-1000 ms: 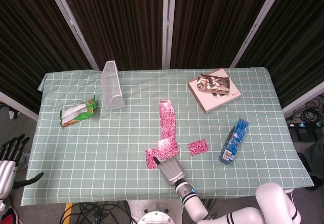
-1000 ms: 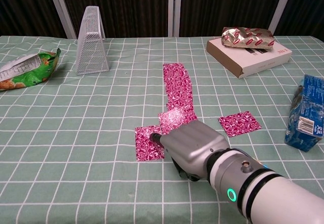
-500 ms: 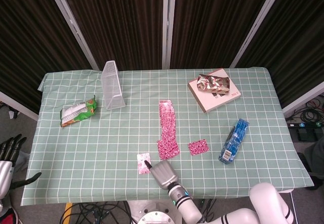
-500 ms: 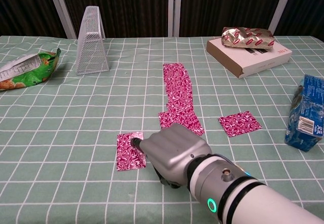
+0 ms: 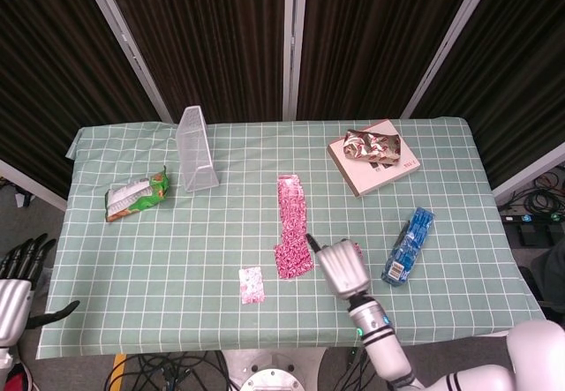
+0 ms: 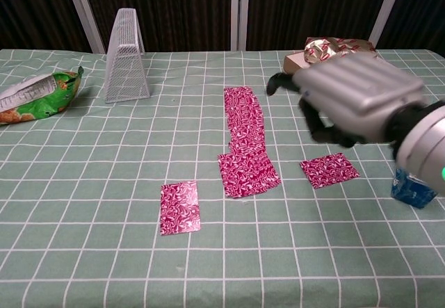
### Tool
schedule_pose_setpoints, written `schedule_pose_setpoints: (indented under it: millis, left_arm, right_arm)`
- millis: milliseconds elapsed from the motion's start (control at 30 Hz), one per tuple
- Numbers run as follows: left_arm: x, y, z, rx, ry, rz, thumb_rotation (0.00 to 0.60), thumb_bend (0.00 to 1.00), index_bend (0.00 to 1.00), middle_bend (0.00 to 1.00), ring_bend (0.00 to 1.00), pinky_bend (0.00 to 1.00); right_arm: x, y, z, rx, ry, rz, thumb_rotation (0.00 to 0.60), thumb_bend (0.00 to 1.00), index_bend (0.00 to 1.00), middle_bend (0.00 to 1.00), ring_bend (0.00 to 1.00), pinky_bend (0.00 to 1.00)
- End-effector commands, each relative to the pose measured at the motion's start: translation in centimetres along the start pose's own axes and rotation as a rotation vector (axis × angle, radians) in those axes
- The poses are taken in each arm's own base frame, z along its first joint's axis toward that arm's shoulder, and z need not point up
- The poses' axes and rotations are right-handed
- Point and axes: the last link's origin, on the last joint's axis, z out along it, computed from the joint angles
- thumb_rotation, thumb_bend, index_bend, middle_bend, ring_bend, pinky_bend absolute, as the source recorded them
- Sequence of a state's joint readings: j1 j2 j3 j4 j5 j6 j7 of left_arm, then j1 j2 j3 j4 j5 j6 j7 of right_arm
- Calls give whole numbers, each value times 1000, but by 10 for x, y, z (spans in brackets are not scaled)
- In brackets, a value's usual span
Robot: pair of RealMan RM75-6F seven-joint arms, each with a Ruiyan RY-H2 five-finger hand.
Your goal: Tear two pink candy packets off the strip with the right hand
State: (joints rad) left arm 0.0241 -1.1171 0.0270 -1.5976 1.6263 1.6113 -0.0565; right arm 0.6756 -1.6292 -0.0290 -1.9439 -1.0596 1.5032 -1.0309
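Note:
The pink candy strip lies lengthwise in the middle of the green checked table, also seen in the chest view. One torn-off pink packet lies flat to the strip's front left. A second loose pink packet lies to the strip's right. My right hand hovers raised above that second packet, holding nothing, fingers loosely bent; in the head view it covers most of the packet. My left hand hangs off the table's front left corner with fingers spread.
A wire mesh holder stands at the back left, with a green snack bag further left. A flat box with a crumpled foil bag sits at the back right. A blue packet lies near the right edge.
My right hand dragged a torn packet to the strip's front left, let it go, then rose and swung right over the other loose packet. The left hand barely moved.

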Motion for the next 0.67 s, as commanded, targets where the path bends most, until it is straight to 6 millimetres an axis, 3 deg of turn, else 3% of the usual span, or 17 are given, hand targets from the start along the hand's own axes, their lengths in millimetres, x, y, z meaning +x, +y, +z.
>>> schedule_pose_setpoints:
  millis: [33, 167, 233, 267, 333, 367, 433, 500, 567, 667]
  left_arm:
    - [-2, 4, 1, -10, -3, 0, 505, 13, 50, 8, 0, 88]
    - [-7, 12, 4, -26, -11, 0, 506, 13, 51, 8, 0, 88]
    - [-8, 16, 5, -35, -14, 0, 504, 13, 51, 8, 0, 88]
    - [-10, 19, 5, -40, -15, 1, 503, 13, 51, 8, 0, 88]
    - [-11, 22, 5, -47, -18, 5, 503, 13, 50, 8, 0, 88]
    - [-11, 25, 5, -51, -19, 8, 505, 13, 50, 8, 0, 88]
    - [-11, 28, 5, -57, -20, 15, 506, 13, 50, 8, 0, 88]
    - [-10, 32, 4, -61, -22, 23, 503, 13, 51, 8, 0, 88]
    - [-10, 34, 3, -63, -27, 34, 502, 13, 51, 8, 0, 88]
    - [-9, 36, 4, -62, -30, 39, 506, 14, 50, 8, 0, 88]
  right_arm:
    - [13, 72, -21, -151, 136, -30, 600, 1000, 245, 877, 809, 703]
    - [16, 134, -46, -249, 183, -44, 600, 1000, 287, 866, 808, 702]
    - [12, 156, -60, -266, 179, -51, 600, 986, 302, 832, 776, 683]
    - [8, 169, -71, -275, 162, -51, 600, 932, 306, 784, 713, 634]
    - [-1, 187, -89, -303, 105, -45, 600, 729, 268, 615, 456, 420]
    - [-5, 198, -101, -341, 59, -52, 600, 559, 202, 457, 256, 236]
    - [-11, 210, -117, -401, 12, -49, 600, 284, 61, 180, 28, 23]
    - [-14, 217, -129, -429, 24, 7, 600, 118, 5, 34, 0, 0]
    - [-15, 224, -138, -431, 77, 70, 600, 27, 0, 0, 0, 0]
    - [-14, 230, -145, -429, 140, 126, 600, 0, 0, 0, 0, 0]
